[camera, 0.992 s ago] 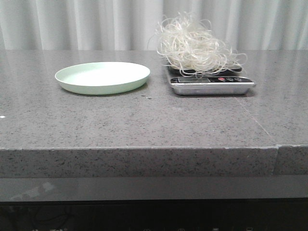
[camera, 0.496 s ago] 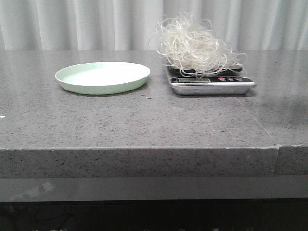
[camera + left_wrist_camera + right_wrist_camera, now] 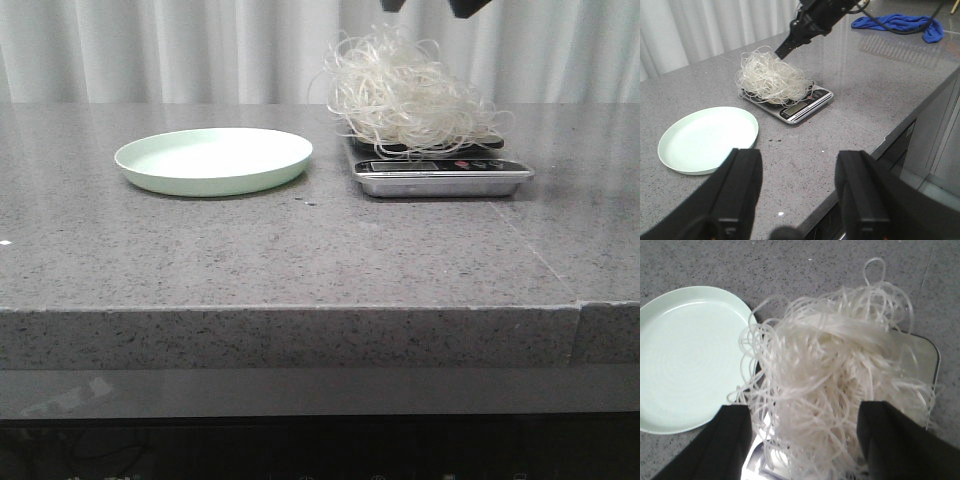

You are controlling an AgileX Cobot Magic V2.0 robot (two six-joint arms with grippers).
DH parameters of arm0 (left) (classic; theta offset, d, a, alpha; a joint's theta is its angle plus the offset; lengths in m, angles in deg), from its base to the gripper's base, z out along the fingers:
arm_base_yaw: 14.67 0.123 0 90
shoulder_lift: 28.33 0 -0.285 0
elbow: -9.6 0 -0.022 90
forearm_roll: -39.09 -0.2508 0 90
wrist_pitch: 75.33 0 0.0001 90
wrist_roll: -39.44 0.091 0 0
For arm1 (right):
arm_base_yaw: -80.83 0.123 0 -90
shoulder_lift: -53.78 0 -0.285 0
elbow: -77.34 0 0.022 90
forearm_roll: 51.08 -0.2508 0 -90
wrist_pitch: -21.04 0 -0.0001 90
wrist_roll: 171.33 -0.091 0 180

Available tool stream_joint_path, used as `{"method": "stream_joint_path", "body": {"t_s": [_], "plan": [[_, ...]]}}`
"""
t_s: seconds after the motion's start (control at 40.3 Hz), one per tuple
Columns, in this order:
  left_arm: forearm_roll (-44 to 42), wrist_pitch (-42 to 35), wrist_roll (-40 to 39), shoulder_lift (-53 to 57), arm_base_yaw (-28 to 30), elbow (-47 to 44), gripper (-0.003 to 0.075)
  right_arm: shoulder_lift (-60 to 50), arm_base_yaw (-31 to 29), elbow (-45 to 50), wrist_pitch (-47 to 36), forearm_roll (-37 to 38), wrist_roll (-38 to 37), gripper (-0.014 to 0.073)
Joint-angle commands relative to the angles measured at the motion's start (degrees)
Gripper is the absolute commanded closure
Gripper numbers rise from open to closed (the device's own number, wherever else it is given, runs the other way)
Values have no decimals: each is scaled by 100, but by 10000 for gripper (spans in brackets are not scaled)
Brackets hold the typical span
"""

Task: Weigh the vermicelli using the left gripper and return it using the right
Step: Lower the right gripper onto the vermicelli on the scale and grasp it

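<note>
The vermicelli [image 3: 405, 98], a fluffy whitish clump of thin looped strands, lies on the steel kitchen scale [image 3: 440, 177] at the back right of the table. It also shows in the left wrist view [image 3: 771, 78] and the right wrist view [image 3: 835, 375]. The pale green plate [image 3: 212, 160] stands empty to the scale's left. My right gripper [image 3: 802, 440] is open, above the clump, one finger on each side of it, and its tips show at the front view's top edge [image 3: 430, 5]. My left gripper [image 3: 797, 192] is open and empty, drawn back over the table's front edge.
The grey stone table [image 3: 300, 250] has a seam right of the scale. White curtains hang behind. A blue cloth [image 3: 897, 23] lies far off on the counter past the right arm [image 3: 815, 20].
My right gripper has come into the front view at the top edge, above the vermicelli. The vermicelli, scale and plate have not moved.
</note>
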Motion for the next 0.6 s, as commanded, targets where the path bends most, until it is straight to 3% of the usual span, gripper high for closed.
{"method": "stream_joint_path", "body": {"t_s": [0.0, 0.422, 0.57], "plan": [[43, -407, -55, -51, -38, 137, 293, 70, 5, -508, -278, -73, 48, 32], [43, -407, -55, -51, -38, 137, 293, 1194, 5, -1482, 269, -73, 59, 36], [43, -407, -55, -51, -38, 137, 293, 1309, 5, -1588, 435, -68, 59, 165]]}}
